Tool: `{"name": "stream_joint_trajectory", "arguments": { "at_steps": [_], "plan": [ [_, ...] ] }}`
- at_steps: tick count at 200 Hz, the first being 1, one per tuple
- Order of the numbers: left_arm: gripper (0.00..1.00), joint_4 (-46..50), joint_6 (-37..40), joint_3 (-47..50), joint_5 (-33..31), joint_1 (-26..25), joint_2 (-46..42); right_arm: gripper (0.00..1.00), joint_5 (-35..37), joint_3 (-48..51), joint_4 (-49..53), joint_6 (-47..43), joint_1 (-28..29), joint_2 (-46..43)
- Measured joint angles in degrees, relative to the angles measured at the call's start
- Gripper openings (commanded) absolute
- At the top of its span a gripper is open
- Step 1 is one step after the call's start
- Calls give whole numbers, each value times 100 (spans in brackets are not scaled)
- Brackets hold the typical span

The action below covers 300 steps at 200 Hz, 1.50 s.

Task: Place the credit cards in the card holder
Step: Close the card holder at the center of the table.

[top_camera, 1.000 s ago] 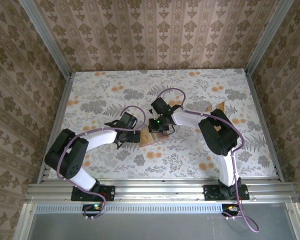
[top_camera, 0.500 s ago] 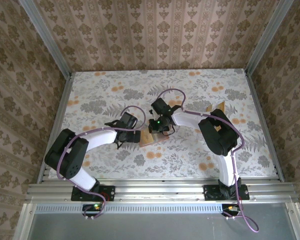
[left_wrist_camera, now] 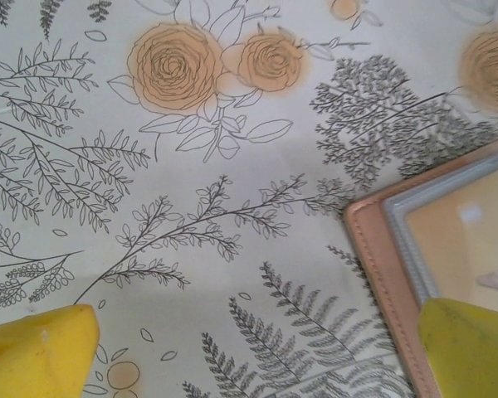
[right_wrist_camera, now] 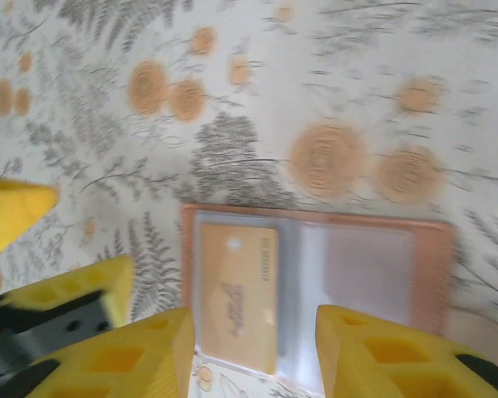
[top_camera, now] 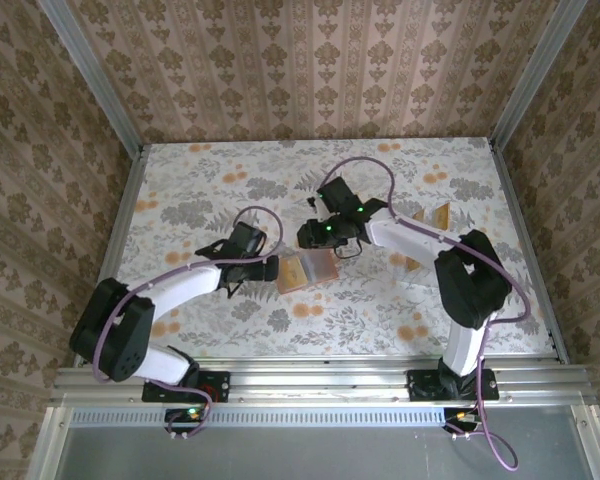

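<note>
The card holder point(top_camera: 308, 268) lies open on the flowered table, reddish-brown rim point(right_wrist_camera: 315, 217) round clear sleeves. One tan credit card point(right_wrist_camera: 236, 294) sits in its left sleeve; the right sleeve looks empty. My right gripper point(right_wrist_camera: 253, 348) hovers open over the holder's near edge with nothing between its yellow fingers; from above it point(top_camera: 315, 236) is just behind the holder. My left gripper point(left_wrist_camera: 253, 348) is open and low at the holder's left side, one fingertip point(left_wrist_camera: 469, 344) over the holder's corner point(left_wrist_camera: 382, 257). More tan credit cards point(top_camera: 440, 214) lie at the right.
The flowered tablecloth point(top_camera: 200, 200) covers the table, with patterned walls on three sides and a metal rail along the near edge point(top_camera: 310, 380). The right arm's cable point(top_camera: 365, 170) loops above the middle of the table.
My right gripper has opened and drawn back from the holder, leaving the card in the left sleeve. The right arm swung rightward; the left arm shifted slightly left.
</note>
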State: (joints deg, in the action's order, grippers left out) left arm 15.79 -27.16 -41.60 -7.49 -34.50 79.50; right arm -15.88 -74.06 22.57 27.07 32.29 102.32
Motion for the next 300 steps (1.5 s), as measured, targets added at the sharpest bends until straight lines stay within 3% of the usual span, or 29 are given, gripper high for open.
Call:
{"name": "stream_joint_trajectory", "arguments": {
  "at_steps": [24, 58, 109, 124, 164, 182, 300],
  "plan": [
    [100, -271, -166, 188, 442, 22, -205, 61, 339, 442, 57, -57, -289, -205],
    [100, -761, -527, 424, 966, 22, -229, 62, 654, 802, 186, -168, -564, -214],
    [100, -1405, -933, 610, 1318, 4, 55, 53, 632, 800, 131, -184, -562, 262],
    [100, -1530, -1014, 688, 1375, -15, 125, 47, 601, 800, 122, -190, -562, 387],
    [100, -1755, -1152, 737, 1416, -76, 326, 9, 479, 780, 72, -203, -538, 525],
    [100, -1810, -1200, 737, 1397, -76, 372, 0, 457, 774, 35, -184, -503, 531],
    [100, -1646, -1274, 424, 1202, -157, 767, 0, 199, 859, -114, -70, -299, 138]
  ]
}}
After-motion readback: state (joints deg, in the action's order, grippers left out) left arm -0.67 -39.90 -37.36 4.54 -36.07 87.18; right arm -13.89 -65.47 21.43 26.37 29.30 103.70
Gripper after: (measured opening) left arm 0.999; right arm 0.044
